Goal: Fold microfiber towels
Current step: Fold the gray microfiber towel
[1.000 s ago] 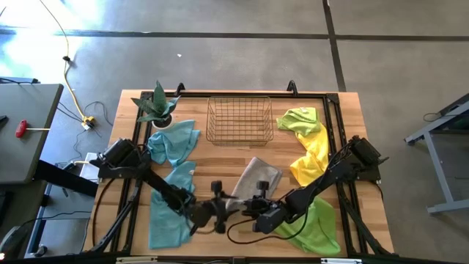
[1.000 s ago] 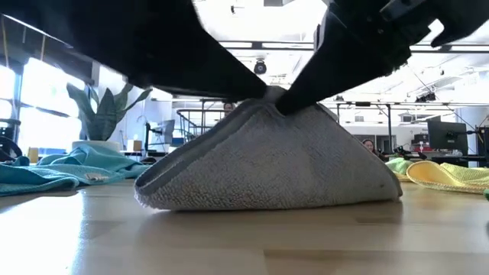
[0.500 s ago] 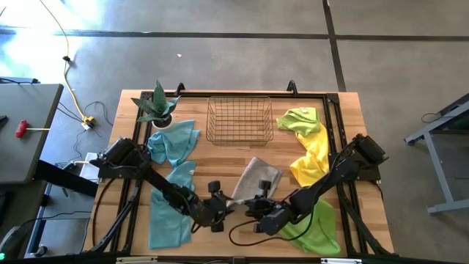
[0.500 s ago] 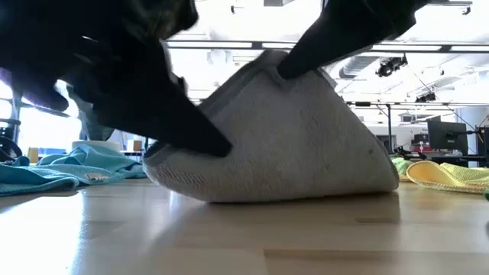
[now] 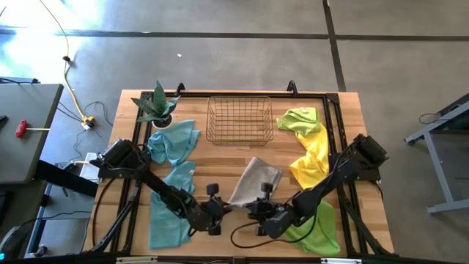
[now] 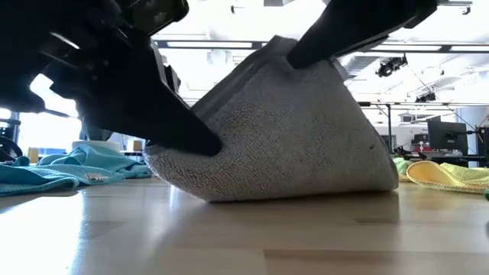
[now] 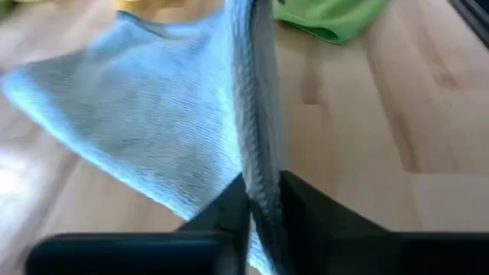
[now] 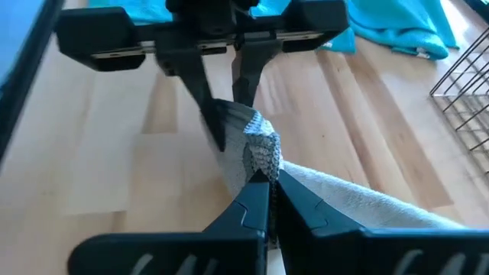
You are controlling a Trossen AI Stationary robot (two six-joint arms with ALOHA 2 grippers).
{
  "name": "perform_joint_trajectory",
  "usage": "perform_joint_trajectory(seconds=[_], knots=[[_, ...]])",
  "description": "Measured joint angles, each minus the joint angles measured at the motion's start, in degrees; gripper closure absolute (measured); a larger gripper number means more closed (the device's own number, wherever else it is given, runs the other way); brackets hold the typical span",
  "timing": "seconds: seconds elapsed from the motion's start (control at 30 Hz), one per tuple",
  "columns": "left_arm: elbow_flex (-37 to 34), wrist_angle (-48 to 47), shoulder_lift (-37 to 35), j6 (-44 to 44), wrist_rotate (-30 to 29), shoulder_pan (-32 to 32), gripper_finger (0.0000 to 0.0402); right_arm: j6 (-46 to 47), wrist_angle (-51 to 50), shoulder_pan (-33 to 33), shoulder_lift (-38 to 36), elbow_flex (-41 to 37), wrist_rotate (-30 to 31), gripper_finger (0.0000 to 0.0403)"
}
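No lettering, label, brand mark, number or sign can be read in any of the four views, whether on the cloths, the wire basket, the plant pot, the wooden surface or in the room beyond it.

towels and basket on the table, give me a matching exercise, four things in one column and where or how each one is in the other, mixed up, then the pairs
Things:
1. grey towel
2. wire basket
3. yellow towel
4. potted plant

Places or states:
A. at the far left corner of the table
B. empty, at the far middle of the table
C. pinched at its near edge by the left tool and the right tool
D. lying loose on the right side, between two green towels

Pairs: 1-C, 2-B, 3-D, 4-A
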Motion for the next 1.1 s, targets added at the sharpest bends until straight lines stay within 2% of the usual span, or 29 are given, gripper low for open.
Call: perform_joint_trajectory(seconds=[0.1,0.23,0.33,0.43,0.53,0.63,0.73,0.93,1.1], knots=[[0.1,0.2,0.0,-0.7,5.6,-0.5,0.0394,4.1,0.1,1.3,0.0,0.0,-0.5,0.0403],[2.4,-3.2,-0.1,-3.5,13.3,-1.9,0.0383,11.2,0.3,2.8,0.1,0.0,-3.3,0.0403],[7.7,-10.1,-0.1,-3.3,16.7,-3.3,0.0389,14.8,1.1,3.9,0.3,0.0,-4.9,0.0403],[14.1,-20.6,-0.1,0.9,15.6,-4.1,0.0399,16.8,1.5,4.6,0.7,0.0,-5.7,0.0403],[19.2,-28.7,-0.1,5.4,9.8,-3.6,0.0396,17.4,-0.4,5.1,0.8,0.0,-4.1,0.0403],[21.1,-34.2,-0.1,8.3,3.5,-2.0,0.0395,17.4,-3.7,5.2,0.8,0.0,-0.2,0.0403],[21.3,-35.4,-0.1,11.5,0.8,0.4,0.0395,18.0,-8.8,4.7,0.8,0.0,1.3,0.0403],[21.3,-35.3,-0.1,17.5,0.2,6.3,0.0395,21.1,-22.2,2.4,0.8,0.0,5.6,0.0403],[21.3,-35.0,1.0,21.3,2.2,11.5,0.0395,24.3,-29.7,0.1,0.8,0.0,5.7,0.0403]])
